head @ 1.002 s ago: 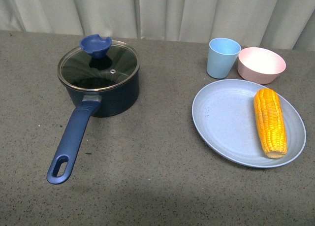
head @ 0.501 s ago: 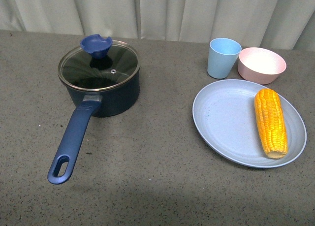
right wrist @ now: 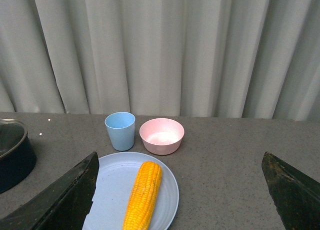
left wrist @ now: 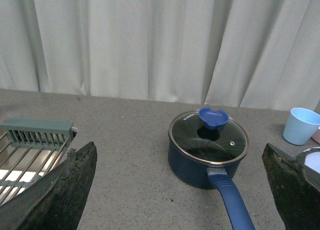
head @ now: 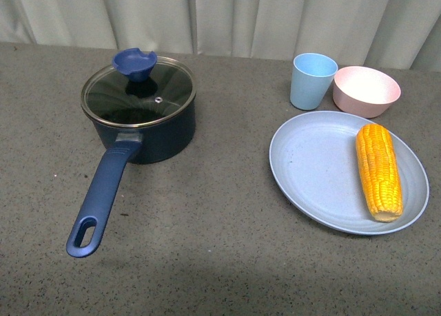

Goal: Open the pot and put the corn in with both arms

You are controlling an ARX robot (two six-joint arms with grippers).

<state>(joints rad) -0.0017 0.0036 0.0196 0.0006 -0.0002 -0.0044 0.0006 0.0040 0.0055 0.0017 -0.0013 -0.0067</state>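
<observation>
Nothing on the bench (head: 220,261) has shifted in the last second; both arms hang back, out of the front view. Each wrist view shows its fingers at the frame edges, so the left claw (left wrist: 179,155) and the right claw (right wrist: 180,160) are spread wide and empty. The pot (head: 148,133) stands on the robot's left, its glass lid (head: 138,92) still on and its handle (head: 103,192) pointing toward the robot and slightly left. The lid is probably rigid, smooth and breakable, so the blue knob (head: 134,62) is the sensible hold. The corn (head: 377,171) lies on the right side of the blue plate (head: 310,171), its long axis running nearly straight away from the robot. It looks firm and light but apt to roll, so gripping across its middle suits best.
</observation>
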